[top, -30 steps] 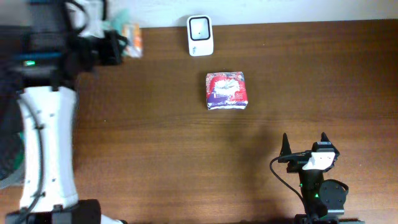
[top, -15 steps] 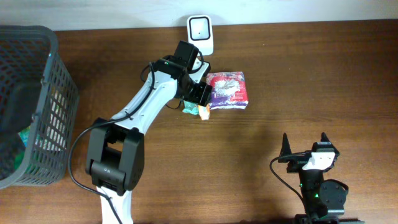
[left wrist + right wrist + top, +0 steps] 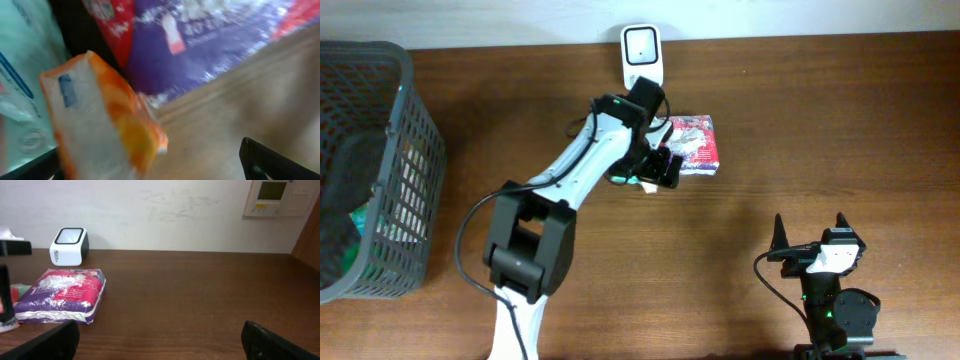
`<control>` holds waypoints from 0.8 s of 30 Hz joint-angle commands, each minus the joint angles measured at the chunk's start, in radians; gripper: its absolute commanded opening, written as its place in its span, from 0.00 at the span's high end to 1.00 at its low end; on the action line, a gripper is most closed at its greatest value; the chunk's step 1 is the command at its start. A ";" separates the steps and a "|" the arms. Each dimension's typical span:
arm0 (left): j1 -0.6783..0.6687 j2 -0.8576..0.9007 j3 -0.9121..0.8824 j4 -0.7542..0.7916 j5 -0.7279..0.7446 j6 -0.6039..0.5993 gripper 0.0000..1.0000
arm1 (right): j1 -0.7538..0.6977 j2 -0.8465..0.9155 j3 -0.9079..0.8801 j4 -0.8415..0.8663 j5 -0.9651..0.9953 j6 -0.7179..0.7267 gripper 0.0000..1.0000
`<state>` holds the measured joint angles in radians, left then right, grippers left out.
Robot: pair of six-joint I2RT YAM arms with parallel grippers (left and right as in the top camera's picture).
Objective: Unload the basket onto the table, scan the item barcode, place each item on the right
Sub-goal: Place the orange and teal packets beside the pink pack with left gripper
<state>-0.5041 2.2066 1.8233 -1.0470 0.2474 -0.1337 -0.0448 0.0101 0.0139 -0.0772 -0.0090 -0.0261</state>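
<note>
A small orange-and-white packet (image 3: 100,120) shows blurred between the wide jaws of my left gripper (image 3: 150,169), which is open and not gripping it. From overhead the packet (image 3: 637,181) peeks out beside the left gripper (image 3: 663,166), against the left edge of a red-and-purple pack (image 3: 698,143) on the table. The white barcode scanner (image 3: 642,45) stands at the table's back edge, just behind the left arm. My right gripper (image 3: 810,243) rests open near the front right, far from everything; its view shows the pack (image 3: 62,295) and the scanner (image 3: 70,245).
A dark mesh basket (image 3: 395,120) with more goods stands at the table's left end. A pale green wrapper (image 3: 20,65) lies next to the orange packet. The wall runs along the back edge behind the scanner.
The left arm swung from the basket side to the spot beside the red-and-purple pack, carrying the orange packet. Its jaws then went from shut to open, letting go of the packet. The right arm stayed still.
</note>
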 commanded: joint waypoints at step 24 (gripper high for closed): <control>-0.012 0.122 0.240 0.136 0.142 -0.158 0.36 | 0.006 -0.006 -0.008 -0.001 -0.002 0.008 0.01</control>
<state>-0.5152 2.3325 1.9511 -0.8906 0.2562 -0.2893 -0.0448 0.0101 0.0139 -0.0772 -0.0086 -0.0257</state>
